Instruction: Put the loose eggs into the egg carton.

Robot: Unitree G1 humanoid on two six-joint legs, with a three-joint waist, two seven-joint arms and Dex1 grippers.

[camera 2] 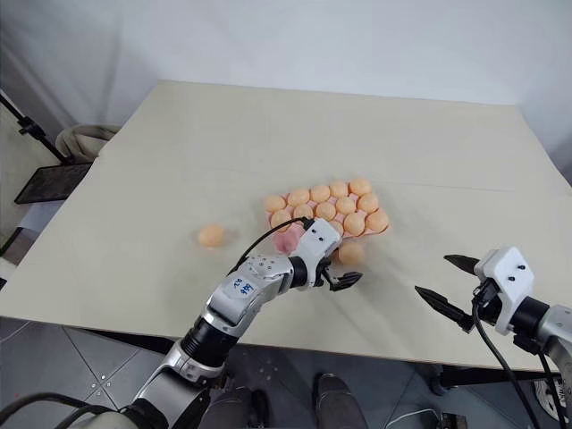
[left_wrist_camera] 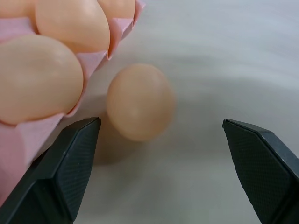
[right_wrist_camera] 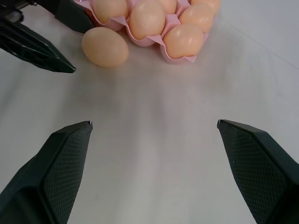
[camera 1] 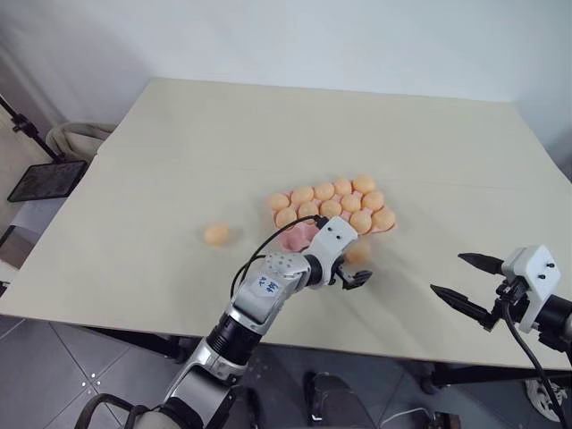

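Resting on the pale tabletop [camera 1: 179,152] just beside the near edge of the pink moulded egg carton [right_wrist_camera: 175,57], a smooth pale-orange loose egg [left_wrist_camera: 139,101] lay straight ahead of the left gripper [camera 2: 344,280], whose black fingers stood wide apart and empty on either side of it. A second loose egg [camera 1: 216,234] sat well apart on the robot's left. The right gripper [camera 1: 460,279] hung open, farther off.

Pale-orange eggs [right_wrist_camera: 105,46], pink carton [right_wrist_camera: 154,41], cream table [camera 1: 179,161]
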